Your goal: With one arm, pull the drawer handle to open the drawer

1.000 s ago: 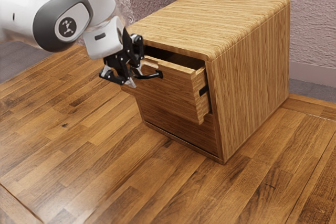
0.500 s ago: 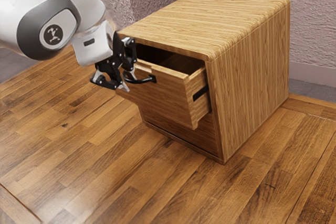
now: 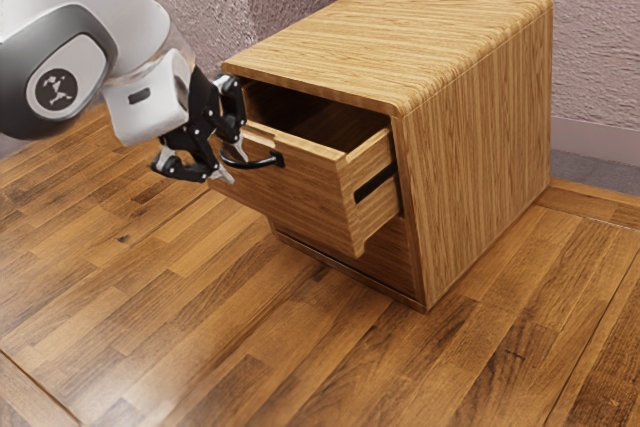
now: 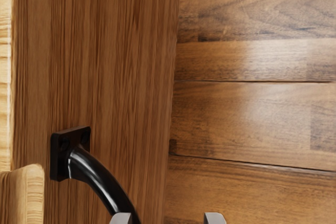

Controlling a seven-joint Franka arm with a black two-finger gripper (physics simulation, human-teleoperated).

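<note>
I had the gripper [image 3: 196, 164] hooked on the black drawer handle [image 3: 258, 161], jaws apart, bar against one finger [image 4: 121, 217], so pull ran straight out; the drawer [image 3: 310, 187] sat approx half out of the wooden cabinet [image 3: 470, 137]

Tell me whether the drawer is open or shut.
Open, partway: the drawer juts out of the cabinet, and its hollow inside shows behind the front panel.

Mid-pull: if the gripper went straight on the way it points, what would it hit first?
The gripper points at the drawer front; likely the black handle first, with that front right behind it, though depth there is unclear.
</note>
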